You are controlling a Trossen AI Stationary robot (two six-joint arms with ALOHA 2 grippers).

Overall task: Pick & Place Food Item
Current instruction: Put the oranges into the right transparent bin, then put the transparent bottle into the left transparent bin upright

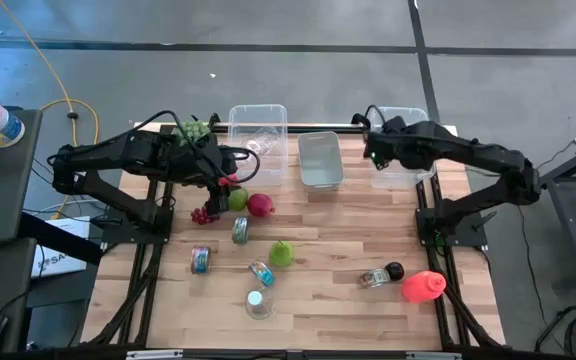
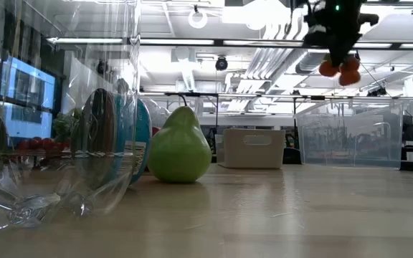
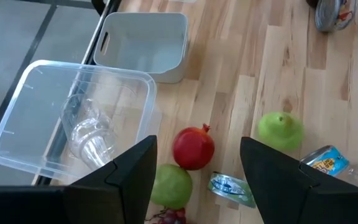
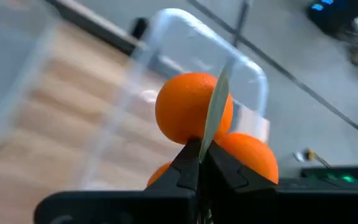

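At the far left of the surface (image 1: 348, 255), the left pincer (image 3: 197, 171) hangs half-open and empty above a pomegranate (image 3: 193, 147) and a green apple (image 3: 171, 185), beside a clear bin (image 3: 17, 134). Farther right, the right pincer (image 4: 202, 163) is clamped on the leaf of an orange cluster (image 4: 194, 107), carrying it above the far-right clear tub (image 1: 401, 150). The placing step looks underway; next it would need lowering into the tub before release.

A: Bin count?
B: Two clear bins (image 1: 258, 128), one grey bin (image 1: 320, 160).
A: Food?
B: One pear (image 1: 282, 253), one pomegranate (image 1: 260, 205), one green apple (image 1: 238, 198), one red grape bunch (image 1: 205, 213), three tins (image 1: 200, 260), three oranges (image 4: 191, 106).
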